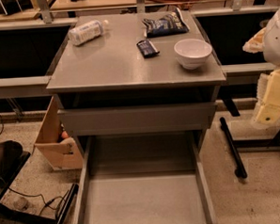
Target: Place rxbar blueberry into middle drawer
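— Rxbar blueberry, where does it lie?
— On the cabinet top, right of the white bottle, just below the chip bag, left of the white bowl.
— And the middle drawer?
— Pulled out, low in front.
— The gripper?
— At the right edge, well apart from the bar. Spread wide open.

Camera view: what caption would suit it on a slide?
Snack bar on the cabinet top beside a bowl; middle drawer open below, gripper at the right edge.
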You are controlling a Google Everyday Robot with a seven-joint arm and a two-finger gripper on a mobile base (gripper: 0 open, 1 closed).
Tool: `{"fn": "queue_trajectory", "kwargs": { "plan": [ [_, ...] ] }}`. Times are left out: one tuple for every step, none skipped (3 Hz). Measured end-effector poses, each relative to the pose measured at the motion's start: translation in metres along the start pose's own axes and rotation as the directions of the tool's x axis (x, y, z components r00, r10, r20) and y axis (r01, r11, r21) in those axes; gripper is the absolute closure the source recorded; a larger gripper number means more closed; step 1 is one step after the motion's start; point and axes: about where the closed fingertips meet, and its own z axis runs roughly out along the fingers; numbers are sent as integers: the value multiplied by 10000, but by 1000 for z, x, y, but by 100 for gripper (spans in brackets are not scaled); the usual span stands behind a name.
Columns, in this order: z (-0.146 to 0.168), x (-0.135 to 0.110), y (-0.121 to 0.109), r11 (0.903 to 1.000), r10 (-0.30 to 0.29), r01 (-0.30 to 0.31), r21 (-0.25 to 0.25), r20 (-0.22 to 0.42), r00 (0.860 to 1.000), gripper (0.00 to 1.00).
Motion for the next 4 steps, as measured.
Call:
{"fn": "queue_trajectory", "kwargs": {
  "plan": [
    [0,0,0,10000,0,0,1,1,10000,0],
    [8,-5,-11,9995,21,-32,324,334,9994,0],
    [24,-1,-50,9942,390,-562,922,1793,9830,0],
    [46,-6,-117,9777,1228,-1728,1194,3423,9315,0]
  ]
}}
